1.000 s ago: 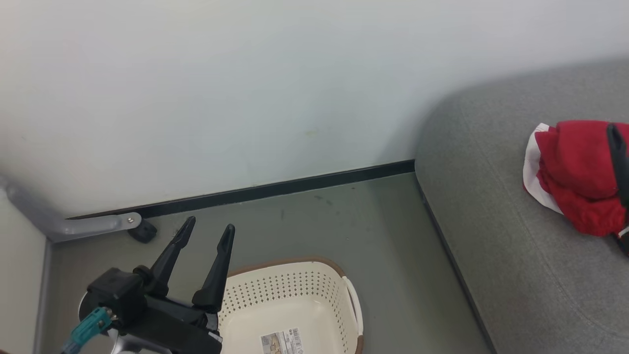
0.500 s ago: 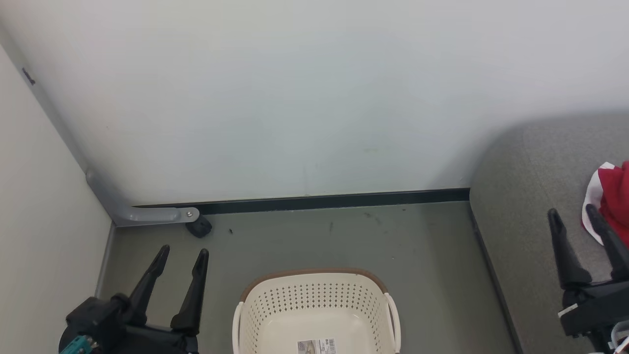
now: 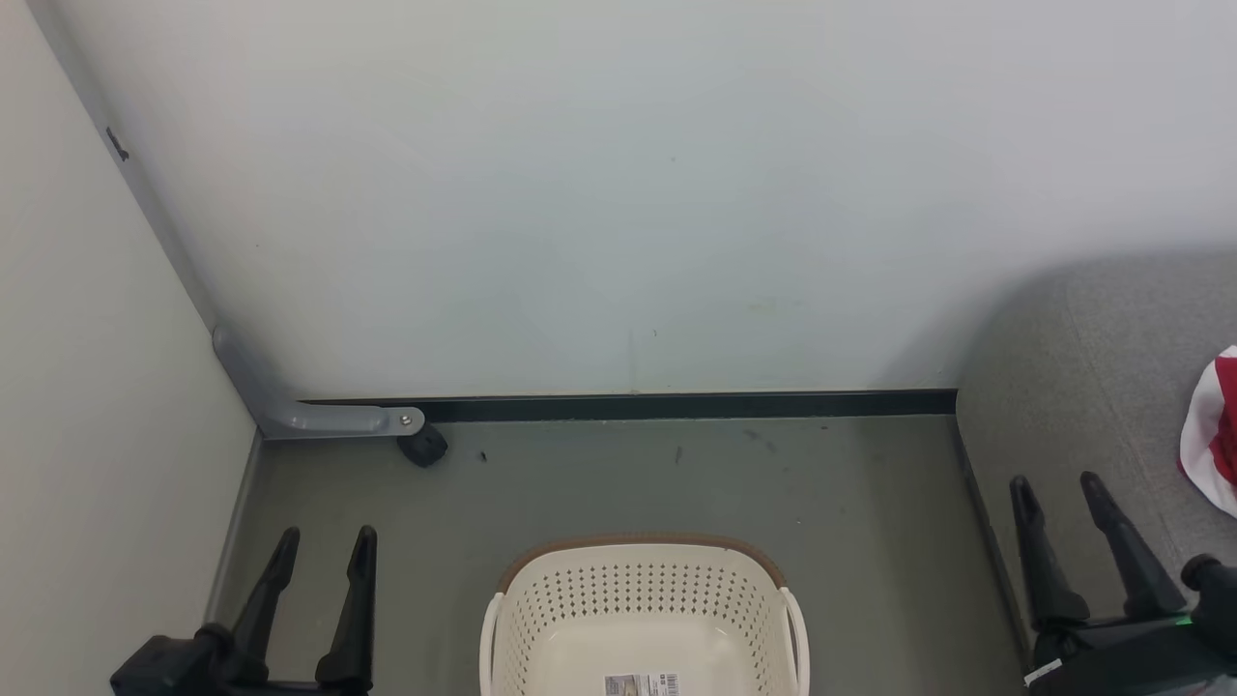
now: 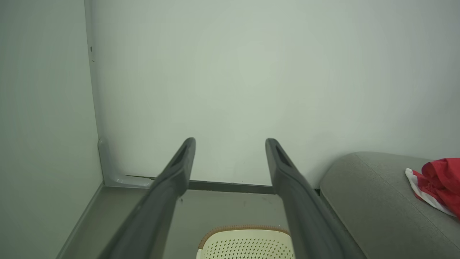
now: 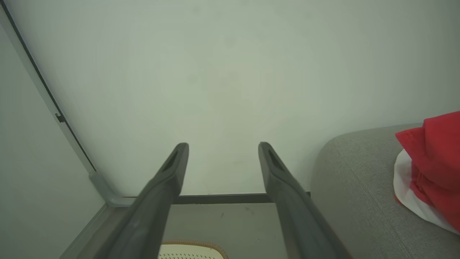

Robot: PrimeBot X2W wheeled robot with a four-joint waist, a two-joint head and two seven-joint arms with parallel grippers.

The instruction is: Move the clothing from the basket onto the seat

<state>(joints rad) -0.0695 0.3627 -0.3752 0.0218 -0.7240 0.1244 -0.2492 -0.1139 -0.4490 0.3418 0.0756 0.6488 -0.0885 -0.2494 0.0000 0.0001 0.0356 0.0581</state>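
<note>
The cream basket (image 3: pixel 643 609) with a brown rim stands on the floor at the bottom centre of the head view, with only a label inside it. Its rim also shows in the left wrist view (image 4: pixel 244 230) and right wrist view (image 5: pixel 194 246). The red and white clothing (image 3: pixel 1216 435) lies on the grey seat (image 3: pixel 1082 387) at the right edge; it appears again as clothing (image 4: pixel 436 183) and clothing (image 5: pixel 429 169). My left gripper (image 3: pixel 324 536) hangs open left of the basket. My right gripper (image 3: pixel 1055 483) is open over the seat's front edge, left of the clothing. Nothing is between either pair of fingers.
A pale wall with a dark skirting strip (image 3: pixel 676 404) closes the back. A side wall stands at the left, with a grey bracket (image 3: pixel 319 418) and a small black caster (image 3: pixel 423 447) in the corner. Grey floor (image 3: pixel 676 483) lies between wall and basket.
The head view has swung left, so the basket now sits centred and the clothing has slid to the right edge. Both grippers have dropped lower in the picture, still open.
</note>
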